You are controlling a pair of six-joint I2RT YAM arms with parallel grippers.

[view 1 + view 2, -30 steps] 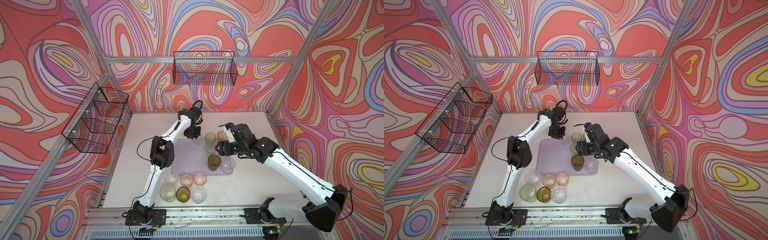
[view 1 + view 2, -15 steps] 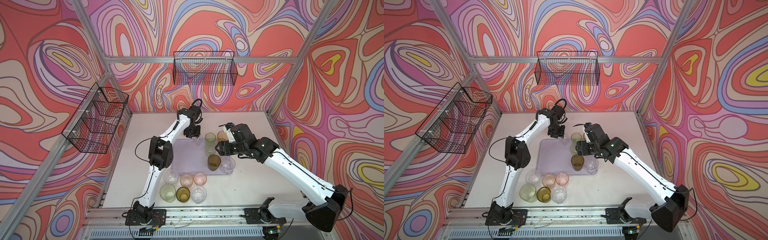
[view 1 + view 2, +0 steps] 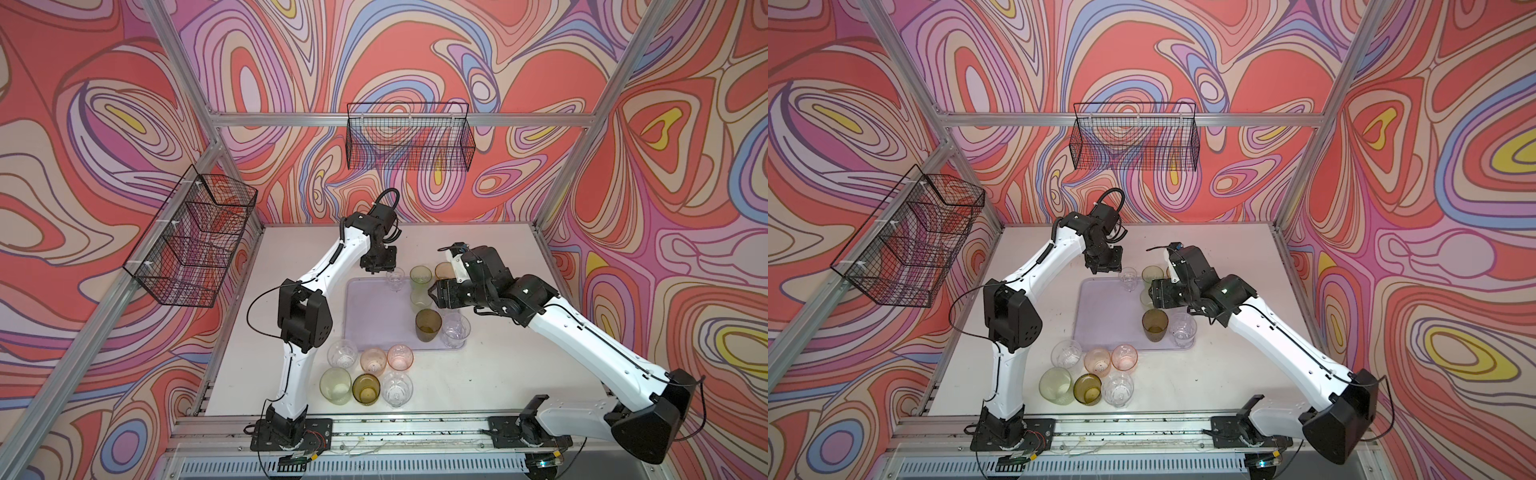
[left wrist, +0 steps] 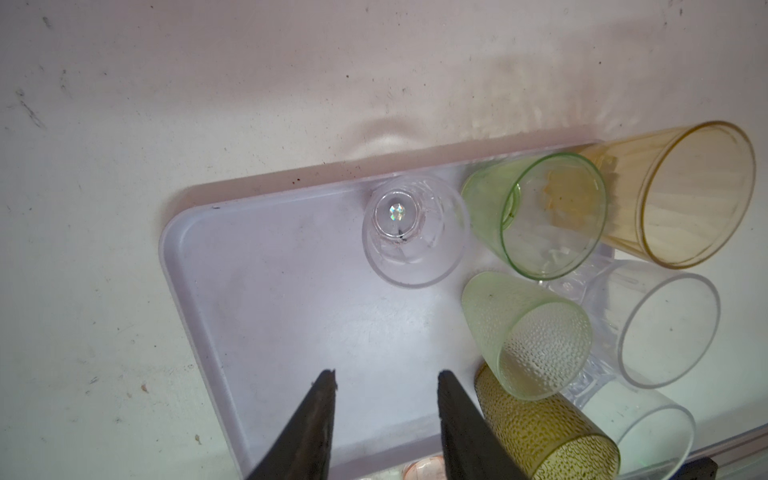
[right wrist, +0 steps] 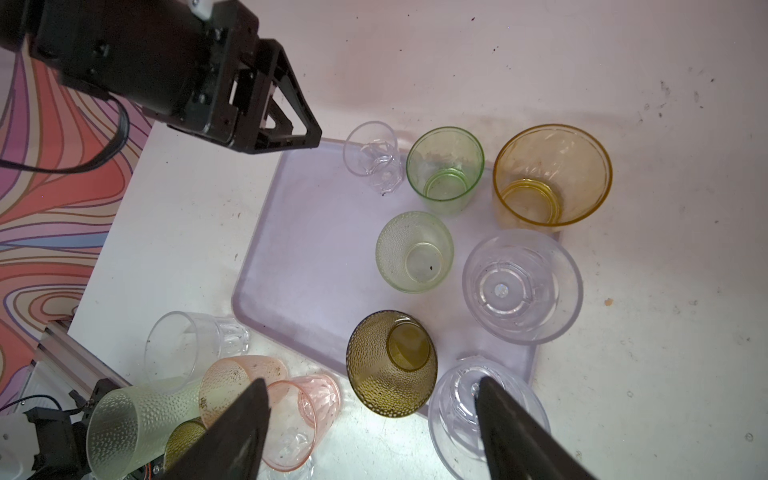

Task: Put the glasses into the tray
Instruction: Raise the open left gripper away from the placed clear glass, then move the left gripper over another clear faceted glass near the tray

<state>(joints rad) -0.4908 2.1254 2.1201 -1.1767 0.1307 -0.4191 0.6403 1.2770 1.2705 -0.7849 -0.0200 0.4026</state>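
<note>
Left end effector (image 4: 387, 374) is spread and empty, so lift it straight up, don't clip that small clear glass (image 4: 415, 230).

The tray (image 3: 374, 316) lies on the middle of the table (image 3: 498, 374). Seven glasses (image 3: 428, 326) stand in the tray, grouped along its far edge and in its right half. Six glasses (image 3: 374, 360) stand on the table in two rows of three, just in front of the tray's near edge. The rear basket (image 3: 409, 141) hangs on the back wall and the side basket (image 3: 193, 241) on the left wall
</note>
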